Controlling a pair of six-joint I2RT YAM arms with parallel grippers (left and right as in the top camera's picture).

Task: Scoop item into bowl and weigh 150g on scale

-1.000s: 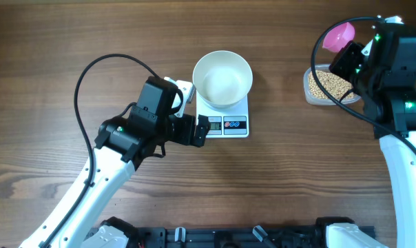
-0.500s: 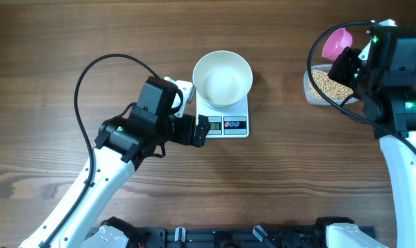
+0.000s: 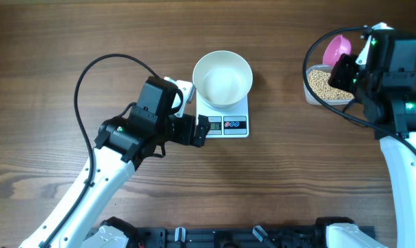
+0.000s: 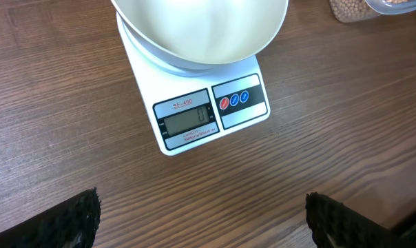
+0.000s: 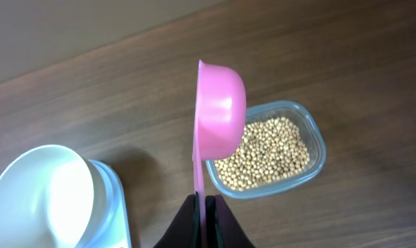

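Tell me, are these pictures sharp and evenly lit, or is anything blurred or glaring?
Overhead: soft even light, table grain sharp, white bowl bright but not blown out. Left wrist: scale display crisp, mild sheen on the bowl. Right wrist: pink scoop and beans sharp; top left corner pale and washed out.

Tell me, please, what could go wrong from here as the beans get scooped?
The right jaws pinch only the thin handle end of the pink scoop, so a loaded scoop may twist and spill. Nothing holds the clear tub of beans; digging could shove it aside. The open left jaws sit close by the scale, and a bump would upset the reading.
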